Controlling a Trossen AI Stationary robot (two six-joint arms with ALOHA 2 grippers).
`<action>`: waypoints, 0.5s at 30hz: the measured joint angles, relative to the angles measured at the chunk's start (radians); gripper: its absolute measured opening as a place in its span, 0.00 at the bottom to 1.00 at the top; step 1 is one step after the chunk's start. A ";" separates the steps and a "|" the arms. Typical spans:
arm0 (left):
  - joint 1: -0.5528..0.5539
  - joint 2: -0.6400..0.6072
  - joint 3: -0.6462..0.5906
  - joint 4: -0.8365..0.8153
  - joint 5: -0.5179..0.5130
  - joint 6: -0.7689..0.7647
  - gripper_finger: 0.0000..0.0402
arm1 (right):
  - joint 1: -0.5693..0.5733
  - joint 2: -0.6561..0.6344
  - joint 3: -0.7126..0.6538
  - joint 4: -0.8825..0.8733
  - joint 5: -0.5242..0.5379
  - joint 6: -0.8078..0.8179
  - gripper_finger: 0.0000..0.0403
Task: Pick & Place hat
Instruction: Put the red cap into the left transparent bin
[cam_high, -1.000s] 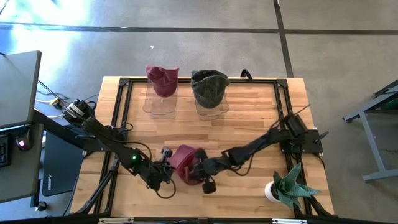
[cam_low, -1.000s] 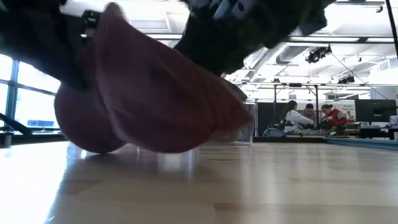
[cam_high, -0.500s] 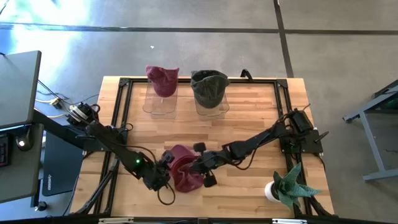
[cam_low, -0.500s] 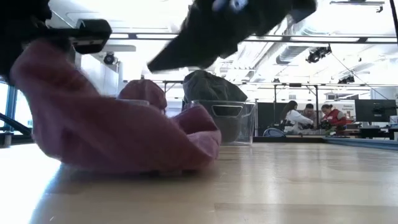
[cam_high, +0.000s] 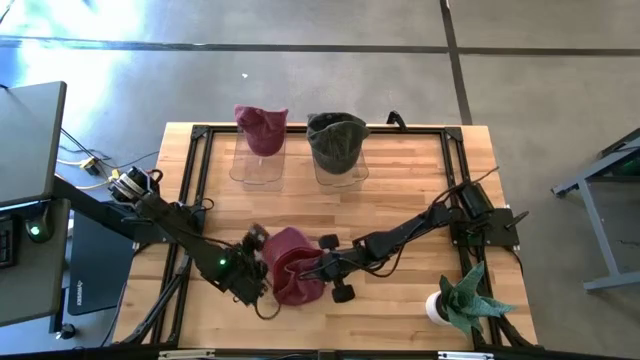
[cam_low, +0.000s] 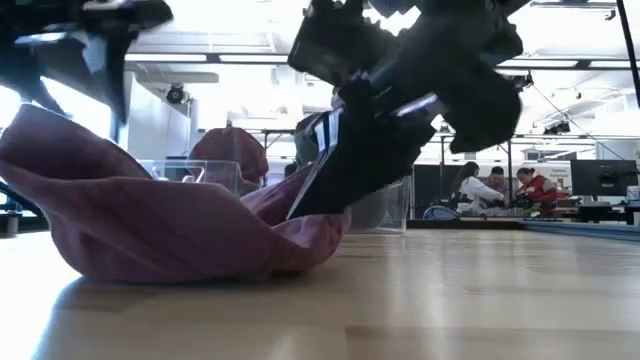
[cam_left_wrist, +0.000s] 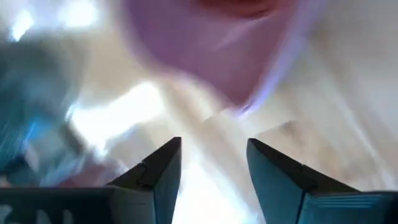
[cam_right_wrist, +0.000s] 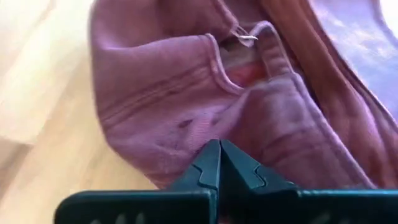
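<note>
Low view: crumpled maroon fabric hat (cam_low: 170, 225)

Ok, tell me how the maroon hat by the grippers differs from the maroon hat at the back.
The near hat lies crumpled, opening up, on the bare table; the back hat sits propped on a clear stand. The near one lies between the left gripper and the right gripper; no gripper is near the back one. Both are maroon cloth.
</note>
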 joint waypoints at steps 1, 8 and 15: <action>0.000 0.000 0.025 -0.055 -0.035 -0.085 0.44 | 0.003 0.000 0.000 0.007 -0.019 0.000 0.00; 0.000 -0.003 0.098 0.228 -0.013 -0.368 0.34 | 0.028 0.000 0.000 0.020 0.008 -0.001 0.00; 0.013 0.095 0.004 0.842 0.368 -0.198 0.10 | 0.032 0.000 0.000 0.006 0.032 0.006 0.00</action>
